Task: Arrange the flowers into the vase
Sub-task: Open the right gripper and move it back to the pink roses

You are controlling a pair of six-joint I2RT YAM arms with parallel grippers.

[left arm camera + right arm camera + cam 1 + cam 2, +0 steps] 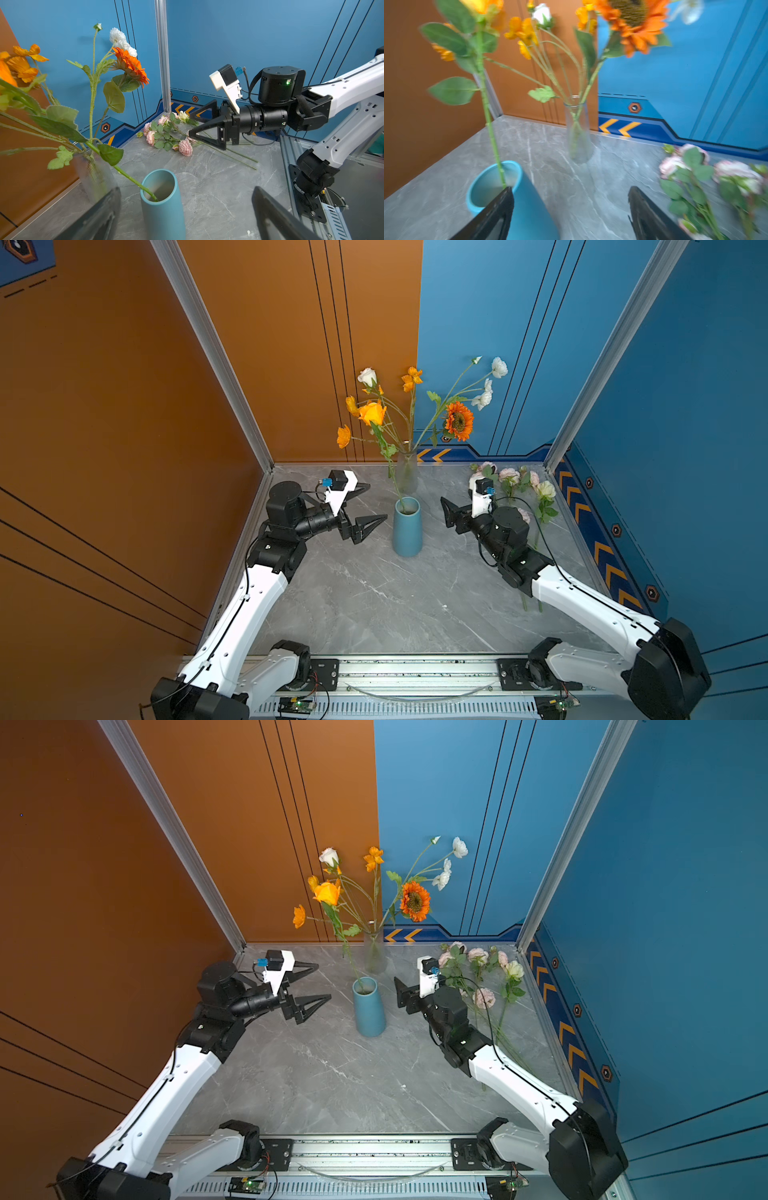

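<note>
- A yellow rose is stood in the blue vase, and its stem is leaned on the rim, tipped toward the back wall.
- Behind the blue vase, a glass vase is filled with the orange sunflower, white blooms and small orange blooms.
- To the right of the blue vase, a bunch of pink and cream flowers is laid flat on the bench, partly hidden by the right arm.
- The left jaws are held wide open just left of the blue vase, with nothing in them.
- The right jaws are spread apart just right of the blue vase, and nothing is gripped.
- The step in hand is judged to be a change-over: one flower is placed, and the next is not yet picked.
- Next, the right jaws would need to be turned away from the blue vase toward the lying bunch. They would then be lowered over one thin stem and closed on that stem alone, because the stems are crossed and packed close.
</note>
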